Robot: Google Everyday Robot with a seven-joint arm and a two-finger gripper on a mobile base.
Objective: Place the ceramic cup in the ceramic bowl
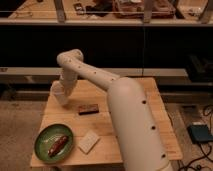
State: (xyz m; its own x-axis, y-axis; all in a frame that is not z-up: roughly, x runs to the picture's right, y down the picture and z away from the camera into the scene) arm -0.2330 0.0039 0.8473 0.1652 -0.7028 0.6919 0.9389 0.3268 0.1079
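The green ceramic bowl (pixel 46 150) sits at the table's front left, with a brown oblong item (pixel 56 145) lying in it. My white arm reaches over the table to its far left part. The gripper (pixel 60 95) hangs low there, near the left edge. A small white shape at the gripper's tip looks like the ceramic cup (pixel 58 94). I cannot tell whether it is held or stands on the table. The gripper is well behind the bowl.
A dark brown bar (pixel 88 108) lies mid-table, right of the gripper. A flat pale square pad (pixel 89 141) lies right of the bowl. The wooden table (pixel 150 100) stands before a dark counter with shelves. A blue box (pixel 201 134) is on the floor at the right.
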